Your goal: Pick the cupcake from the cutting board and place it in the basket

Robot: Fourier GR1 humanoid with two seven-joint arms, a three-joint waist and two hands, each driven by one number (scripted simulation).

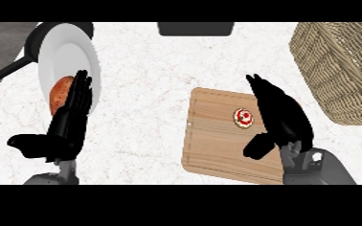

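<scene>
wooden board [219,146] holds the cupcake [243,118] — nothing picked yet. right hand [283,119] hangs just beside it, fingers straight, gripping nothing; left hand [67,119] rests open at the left. grasp, carry and drop into the basket [326,63] remain

A kitchen: a marbled bench [152,76] carries a wooden board [212,141], a plate [67,52] (food [61,92] on it) and a basket [329,62].

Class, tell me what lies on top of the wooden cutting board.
One cupcake sits on the cutting board. The right hand covers the board's right side, so that part cannot be seen.
</scene>
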